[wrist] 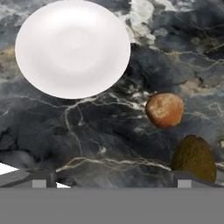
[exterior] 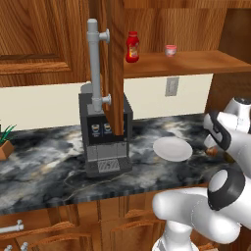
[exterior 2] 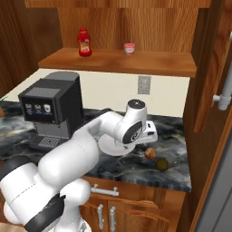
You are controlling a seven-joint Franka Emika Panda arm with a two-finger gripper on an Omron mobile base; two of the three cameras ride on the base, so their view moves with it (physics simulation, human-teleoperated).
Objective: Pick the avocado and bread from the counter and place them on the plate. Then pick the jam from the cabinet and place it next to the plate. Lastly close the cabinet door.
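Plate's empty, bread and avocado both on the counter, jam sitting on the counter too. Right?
Not quite. The jam sits on the cabinet shelf, as the right base view shows. The plate is empty; bread and avocado lie on the counter.

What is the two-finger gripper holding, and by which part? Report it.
Nothing. The gripper hangs open above the dark marble counter; the dark olive-green oval avocado and small brown rounded bread lie untouched.

Left base view: behind arm, left side, looks forward and down over counter (exterior: 49,162) toward back wall; coffee machine (exterior: 104,139) mid-frame, cabinet (exterior: 186,62) shelf above. Right base view: same stretch from right side, nearer counter's right end. Hand view: close, straight down on counter. All three share plate (wrist: 72,48).
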